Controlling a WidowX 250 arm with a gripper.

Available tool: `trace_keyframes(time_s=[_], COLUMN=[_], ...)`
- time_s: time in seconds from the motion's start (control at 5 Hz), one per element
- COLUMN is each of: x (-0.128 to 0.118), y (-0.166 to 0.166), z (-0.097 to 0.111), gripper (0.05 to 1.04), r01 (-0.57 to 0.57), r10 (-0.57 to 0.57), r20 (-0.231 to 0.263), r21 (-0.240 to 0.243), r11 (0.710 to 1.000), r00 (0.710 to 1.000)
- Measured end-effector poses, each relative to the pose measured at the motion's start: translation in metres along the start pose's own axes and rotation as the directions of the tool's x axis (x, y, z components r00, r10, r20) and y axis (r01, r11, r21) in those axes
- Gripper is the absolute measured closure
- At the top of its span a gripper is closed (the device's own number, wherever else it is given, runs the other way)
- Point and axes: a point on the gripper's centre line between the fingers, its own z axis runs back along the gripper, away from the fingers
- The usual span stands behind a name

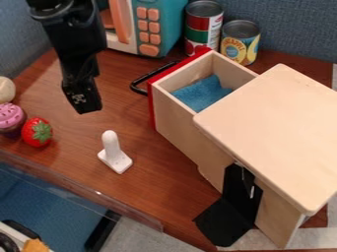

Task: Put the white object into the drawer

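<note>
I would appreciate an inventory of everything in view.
Table: one, brown, beneath
White object: one, white, on table
Drawer: one, tan and red, centre
Handle: one, black, drawer front
Cloth: one, blue, inside drawer
Cabinet: one, tan, right
Bracket: one, black, cabinet side
Cans: two, multicoloured, behind drawer
Microwave: one, teal, top
Strawberry: one, red, left
Cupcake: one, pink, left edge
Ball: one, cream, left edge
Wall: one, blue, back
Arm: one, black, top left
Tool: one, black, above table

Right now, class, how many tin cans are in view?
2. The taller can stands beside the toy microwave; the shorter can stands next to it, just beyond the open drawer. Others could be hidden behind them.
</note>
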Motion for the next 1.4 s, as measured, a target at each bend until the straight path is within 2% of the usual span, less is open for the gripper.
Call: trace_keyframes(time_s=[0.2, 0.4, 0.6, 0.8, 1.0, 1.2, 1.4], x=[0.0, 0.007, 0.014, 0.017, 0.013, 0.008, 0.005], y=[-0.003, -0.011, -0.019, -0.018, -0.01, -0.005, -0.007], z=[-0.004, -0.01, -0.015, -0.021, -0.034, -0.056, -0.062], gripper=[0.083, 0.084, 0.084, 0.083, 0.084, 0.084, 0.083], r01=[-0.016, -0.101, -0.206, -0.317, -0.417, -0.427, -0.433], r10=[0.016, 0.102, 0.212, 0.323, 0.421, 0.428, 0.434], r20=[0.001, 0.039, 0.088, 0.115, 0.091, 0.03, 0.003], r21=[-0.018, -0.045, -0.072, -0.067, -0.055, -0.036, -0.046], r11=[1.0, 0.994, 0.976, 0.946, 0.907, 0.903, 0.9], r00=[1.0, 0.994, 0.973, 0.939, 0.903, 0.903, 0.901])
